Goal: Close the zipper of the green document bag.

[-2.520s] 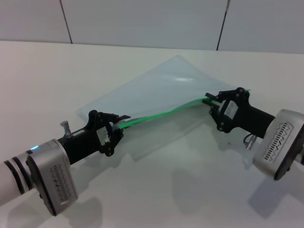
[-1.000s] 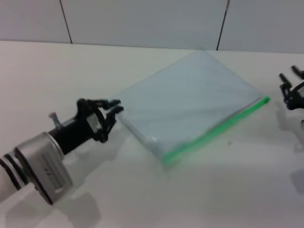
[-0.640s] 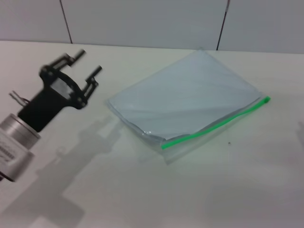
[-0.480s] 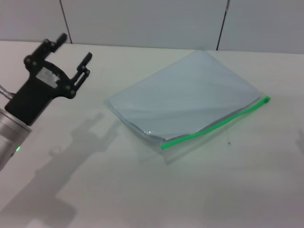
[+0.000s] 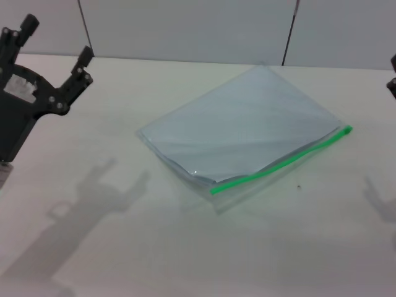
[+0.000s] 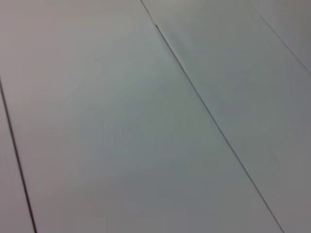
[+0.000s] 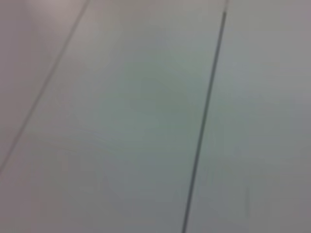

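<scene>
The document bag (image 5: 244, 139) lies flat on the table (image 5: 185, 247), a little toward three o'clock of its middle, turned so one corner points to twelve o'clock. The zipper (image 5: 281, 162) runs along the bag's near edge, from about six o'clock of the bag up to its three o'clock corner. The left gripper (image 5: 55, 46) hangs above the table at ten o'clock, well apart from the bag, fingers (image 5: 82, 62) spread. The right gripper (image 5: 392, 77) shows only at the three o'clock edge, also apart from the bag.
</scene>
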You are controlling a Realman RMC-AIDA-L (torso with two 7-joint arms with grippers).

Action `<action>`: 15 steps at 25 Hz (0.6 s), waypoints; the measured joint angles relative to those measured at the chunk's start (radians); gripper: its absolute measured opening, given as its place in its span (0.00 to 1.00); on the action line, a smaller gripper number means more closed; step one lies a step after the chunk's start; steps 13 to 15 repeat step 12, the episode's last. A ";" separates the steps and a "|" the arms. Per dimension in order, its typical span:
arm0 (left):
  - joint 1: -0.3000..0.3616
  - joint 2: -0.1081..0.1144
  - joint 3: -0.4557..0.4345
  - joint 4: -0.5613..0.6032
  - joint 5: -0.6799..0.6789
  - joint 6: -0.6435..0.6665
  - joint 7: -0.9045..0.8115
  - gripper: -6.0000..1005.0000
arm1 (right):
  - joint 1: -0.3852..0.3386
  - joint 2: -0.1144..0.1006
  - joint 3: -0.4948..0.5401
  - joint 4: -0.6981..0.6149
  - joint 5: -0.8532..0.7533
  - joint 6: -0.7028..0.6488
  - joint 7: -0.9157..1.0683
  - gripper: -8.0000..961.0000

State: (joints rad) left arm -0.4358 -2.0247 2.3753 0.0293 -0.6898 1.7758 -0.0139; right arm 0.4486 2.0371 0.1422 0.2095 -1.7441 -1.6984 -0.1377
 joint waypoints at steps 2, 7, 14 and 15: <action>0.000 0.000 0.000 -0.002 -0.007 0.004 -0.008 0.87 | 0.006 0.000 -0.007 0.002 -0.006 -0.002 0.000 0.92; -0.003 -0.003 -0.001 -0.003 -0.019 0.005 -0.009 0.86 | 0.029 0.001 -0.017 0.004 -0.007 0.005 -0.005 0.92; -0.009 -0.006 -0.001 -0.003 -0.041 -0.001 -0.008 0.86 | 0.042 0.001 -0.038 0.001 -0.010 0.008 -0.008 0.92; -0.009 -0.006 -0.001 -0.003 -0.041 -0.001 -0.008 0.86 | 0.042 0.001 -0.038 0.001 -0.010 0.008 -0.008 0.92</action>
